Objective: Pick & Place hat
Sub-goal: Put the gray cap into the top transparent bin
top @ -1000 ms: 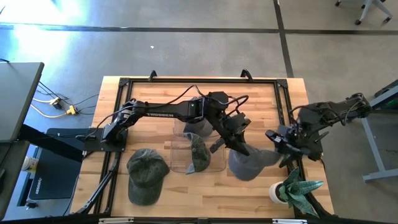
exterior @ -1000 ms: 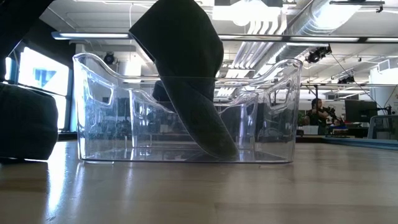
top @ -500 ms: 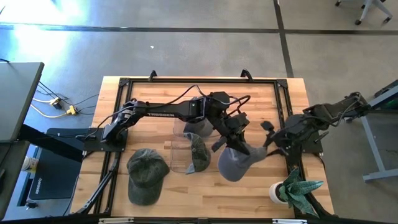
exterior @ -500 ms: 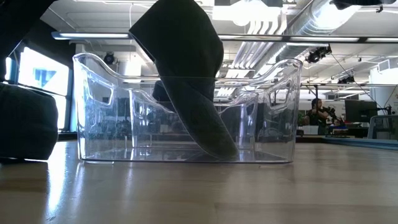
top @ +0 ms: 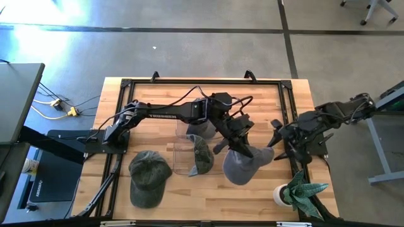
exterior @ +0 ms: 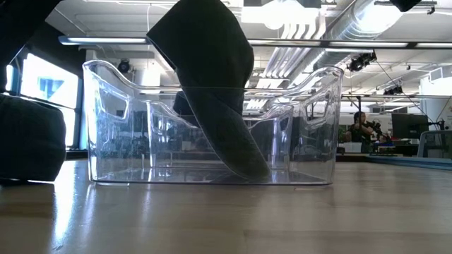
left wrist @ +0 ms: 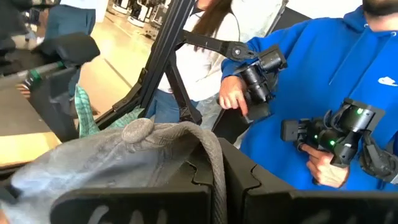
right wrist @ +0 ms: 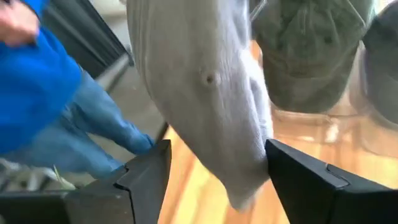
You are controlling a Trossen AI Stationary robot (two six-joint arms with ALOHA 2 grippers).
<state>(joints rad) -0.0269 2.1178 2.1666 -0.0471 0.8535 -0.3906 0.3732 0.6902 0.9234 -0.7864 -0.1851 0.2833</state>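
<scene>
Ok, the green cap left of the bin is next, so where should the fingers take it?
On the green cap, likely the domed crown, pinched from straight above: it sits crown up on the table, with nothing over it. The left gripper is shut on the grey hat; the right gripper is open beside it.

A wooden table [top: 158,94] with a black frame stands on a grey concrete floor [top: 189,50] crossed by dark seams. Overhead, white ducts [exterior: 353,21] and strip lights line the ceiling; a bright window [exterior: 39,81] glows beyond the table's left edge.
</scene>
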